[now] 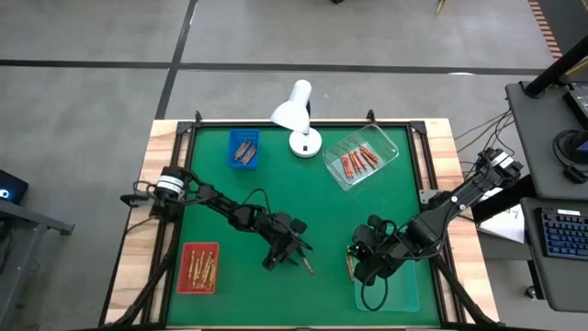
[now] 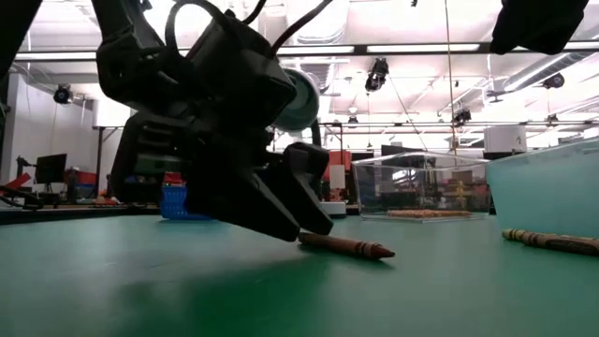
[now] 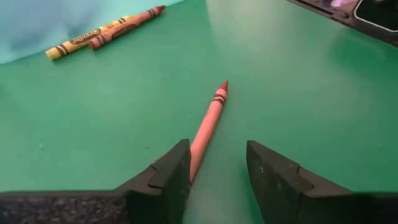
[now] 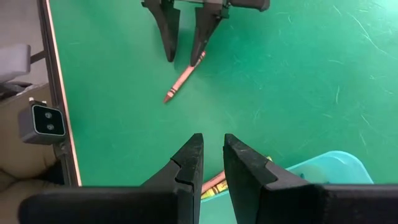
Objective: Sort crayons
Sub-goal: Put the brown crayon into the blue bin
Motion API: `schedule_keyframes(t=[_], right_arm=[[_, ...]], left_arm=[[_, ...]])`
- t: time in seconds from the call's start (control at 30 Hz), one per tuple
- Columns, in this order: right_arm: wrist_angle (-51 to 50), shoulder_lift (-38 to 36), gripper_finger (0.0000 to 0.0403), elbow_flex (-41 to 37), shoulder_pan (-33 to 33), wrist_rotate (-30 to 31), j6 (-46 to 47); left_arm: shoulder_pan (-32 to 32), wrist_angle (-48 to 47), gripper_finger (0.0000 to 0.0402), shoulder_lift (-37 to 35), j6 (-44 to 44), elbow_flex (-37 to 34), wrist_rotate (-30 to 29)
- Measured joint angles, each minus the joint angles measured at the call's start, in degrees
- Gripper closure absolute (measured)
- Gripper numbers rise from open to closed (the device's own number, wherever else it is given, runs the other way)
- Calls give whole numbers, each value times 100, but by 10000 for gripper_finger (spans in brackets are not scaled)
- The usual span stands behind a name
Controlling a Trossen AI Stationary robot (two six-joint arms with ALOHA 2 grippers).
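A red-orange crayon [image 3: 208, 124] lies flat on the green mat [image 1: 276, 193]; it also shows in the low view [image 2: 346, 247] and the high view [image 1: 306, 266]. My left gripper [image 3: 217, 168] is open and low over the mat, its fingers on either side of the crayon's blunt end. My right gripper [image 4: 213, 146] is open by a narrow gap and empty. It hovers above a yellow crayon and an orange crayon [image 4: 214, 185] that lie side by side beside the light teal tray [image 4: 323, 171]. My left gripper has one finger [image 3: 177, 168] close against the blunt end of the red-orange crayon [image 3: 198, 152], which lies flat on the mat and points away between the fingers. I cannot tell whether the finger touches it.
A blue tray [image 1: 243, 149] with crayons stands at the back left, a clear tray [image 1: 361, 158] with red crayons at the back right, and a red tray [image 1: 199, 267] with yellow-gold crayons at the front left. A white lamp [image 1: 299, 119] stands at the far edge.
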Motion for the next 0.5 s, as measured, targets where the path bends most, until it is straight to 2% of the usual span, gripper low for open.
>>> schedule_keyframes(t=[0.5], right_arm=[[46,0,351,0,0,6,-4]], left_arm=[[2,-59,252,-79,42,-24,-19]])
